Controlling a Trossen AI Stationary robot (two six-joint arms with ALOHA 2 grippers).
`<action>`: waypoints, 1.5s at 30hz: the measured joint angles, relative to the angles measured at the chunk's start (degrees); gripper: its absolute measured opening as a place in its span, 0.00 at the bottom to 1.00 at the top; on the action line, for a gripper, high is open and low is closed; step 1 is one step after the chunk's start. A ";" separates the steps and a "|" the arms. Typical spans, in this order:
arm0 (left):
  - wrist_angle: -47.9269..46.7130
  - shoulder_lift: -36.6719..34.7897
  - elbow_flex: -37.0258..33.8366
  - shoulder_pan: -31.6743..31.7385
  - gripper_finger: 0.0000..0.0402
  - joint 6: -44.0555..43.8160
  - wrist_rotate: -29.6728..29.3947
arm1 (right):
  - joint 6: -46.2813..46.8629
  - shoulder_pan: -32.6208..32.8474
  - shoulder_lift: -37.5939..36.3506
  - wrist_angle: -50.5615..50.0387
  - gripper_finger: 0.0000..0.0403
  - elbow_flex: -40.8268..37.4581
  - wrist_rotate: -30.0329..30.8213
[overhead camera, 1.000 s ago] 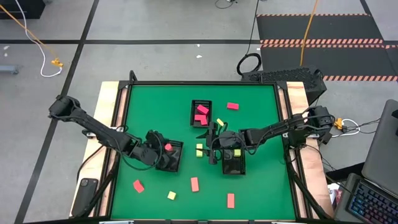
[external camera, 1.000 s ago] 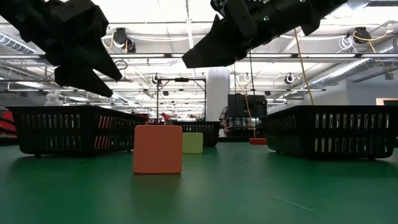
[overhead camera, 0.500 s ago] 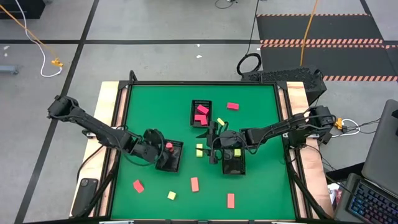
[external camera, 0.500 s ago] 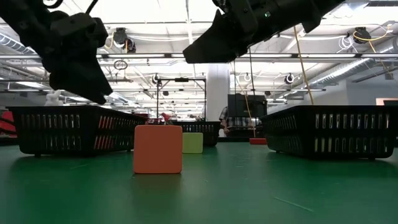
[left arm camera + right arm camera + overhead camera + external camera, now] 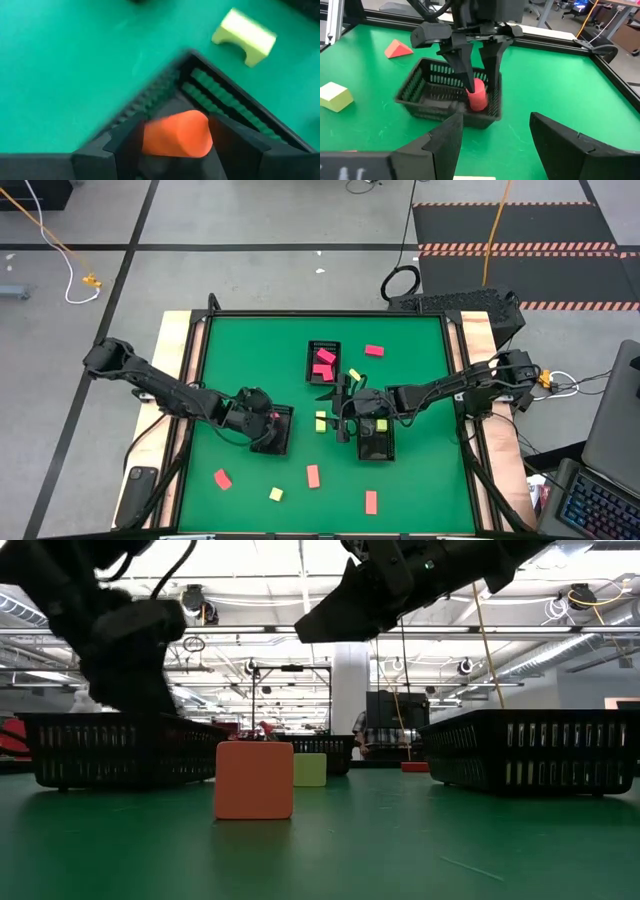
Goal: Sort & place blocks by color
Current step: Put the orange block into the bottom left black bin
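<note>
My left gripper (image 5: 267, 421) stands over the left black tray (image 5: 277, 438), shut on a round pink-red block (image 5: 176, 135). The right wrist view shows that block (image 5: 478, 94) at the tray's corner (image 5: 492, 112). My right gripper (image 5: 496, 120) is open and empty, hovering above the table between the left tray and the right black tray (image 5: 376, 445), which holds a yellow block (image 5: 381, 425). A third tray (image 5: 322, 362) at the far middle holds pink-red blocks. Loose blocks lie flat on the green mat. My left gripper pinches the round block's curved sides (image 5: 473, 90) between its two fingers (image 5: 462, 62). The fingers come from above, pointing down. The block stands upright, its lower end inside the tray's corner; whether it rests on the tray floor I cannot tell.
Loose blocks: pink-red (image 5: 374, 350) and yellow (image 5: 353, 376) at the far side, yellow (image 5: 321, 421) between the trays, and pink-red (image 5: 222, 478), salmon (image 5: 313, 476), yellow (image 5: 275, 494) and salmon (image 5: 371, 502) near the front edge. A raised frame (image 5: 200, 380) borders the mat.
My left gripper has gone down to the round block, from above the left tray into it. My right gripper has kept still.
</note>
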 joint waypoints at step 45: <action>-25.37 -0.92 16.89 -25.64 0.56 2.63 17.77 | 0.11 -0.04 -0.37 -4.10 0.56 0.00 -0.24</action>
